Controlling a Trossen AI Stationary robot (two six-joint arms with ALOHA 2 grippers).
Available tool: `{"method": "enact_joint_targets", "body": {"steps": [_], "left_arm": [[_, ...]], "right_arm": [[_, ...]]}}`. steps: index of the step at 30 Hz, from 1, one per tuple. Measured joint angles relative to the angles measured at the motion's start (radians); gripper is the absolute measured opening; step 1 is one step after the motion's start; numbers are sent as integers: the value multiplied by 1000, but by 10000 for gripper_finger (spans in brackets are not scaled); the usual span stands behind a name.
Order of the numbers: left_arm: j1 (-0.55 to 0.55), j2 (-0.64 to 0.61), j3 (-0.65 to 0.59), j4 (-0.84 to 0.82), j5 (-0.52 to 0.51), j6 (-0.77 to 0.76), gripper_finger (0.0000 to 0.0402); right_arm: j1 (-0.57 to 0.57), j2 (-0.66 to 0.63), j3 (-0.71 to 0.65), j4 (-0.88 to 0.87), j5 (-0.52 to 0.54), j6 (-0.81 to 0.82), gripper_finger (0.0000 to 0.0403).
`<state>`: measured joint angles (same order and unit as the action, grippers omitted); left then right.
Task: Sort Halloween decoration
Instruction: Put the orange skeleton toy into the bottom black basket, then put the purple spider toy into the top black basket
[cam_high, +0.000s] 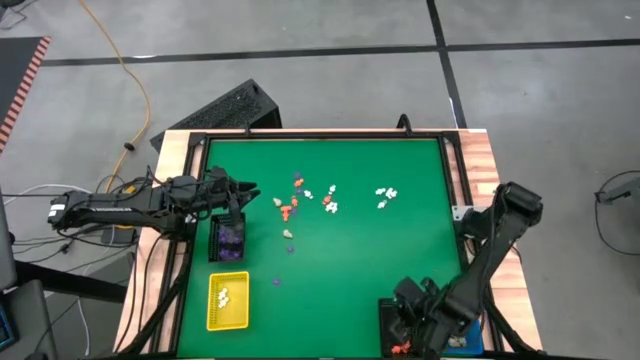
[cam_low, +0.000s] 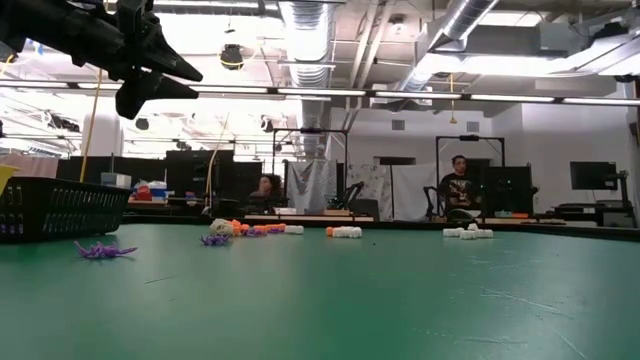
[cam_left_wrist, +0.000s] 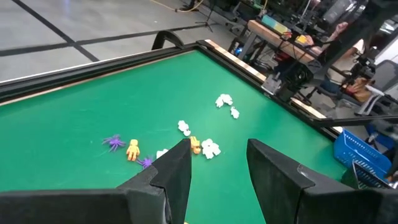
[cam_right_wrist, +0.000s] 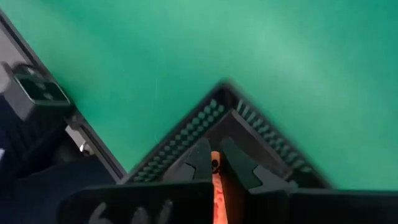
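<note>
Tiny Halloween figurines lie loose on the green mat: orange, white and purple ones in the middle (cam_high: 300, 205) and a white cluster (cam_high: 385, 195) farther right. My left gripper (cam_left_wrist: 217, 168) hovers open with nothing between its fingers, at the table's left above a black tray (cam_high: 227, 238) that holds purple pieces. At the near right, my right gripper (cam_right_wrist: 215, 158) is shut on an orange figurine (cam_right_wrist: 216, 167), over the corner of another black tray (cam_right_wrist: 249, 127) where orange pieces (cam_high: 400, 347) lie. My right gripper pinches the orange figurine (cam_right_wrist: 216, 167) between its two fingertips. The fingers slant steeply down from above. The figurine is lifted clear, over the black tray's corner (cam_right_wrist: 225, 87). Which part of the figurine they have is too small to tell.
A yellow tray (cam_high: 228, 300) with white figurines sits at the near left, and a blue tray (cam_high: 465, 341) at the near right corner. A raised black frame (cam_high: 320, 136) borders the mat. People sit at desks in the room beyond the table.
</note>
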<state>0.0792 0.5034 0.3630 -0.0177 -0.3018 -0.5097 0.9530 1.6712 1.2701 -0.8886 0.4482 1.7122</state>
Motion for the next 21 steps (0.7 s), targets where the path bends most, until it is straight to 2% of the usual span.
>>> {"method": "enact_joint_targets", "body": {"steps": [9, 13, 21], "left_arm": [[0, 0, 0, 0, -27, -16, 144], [0, 0, 0, 0, -28, -16, 144], [0, 0, 0, 0, -28, -9, 144]], "right_arm": [[29, 112, 0, 80, -51, 70, 35], [36, 129, 0, 78, -114, 118, 66], [36, 109, 0, 65, -113, 82, 147]]}}
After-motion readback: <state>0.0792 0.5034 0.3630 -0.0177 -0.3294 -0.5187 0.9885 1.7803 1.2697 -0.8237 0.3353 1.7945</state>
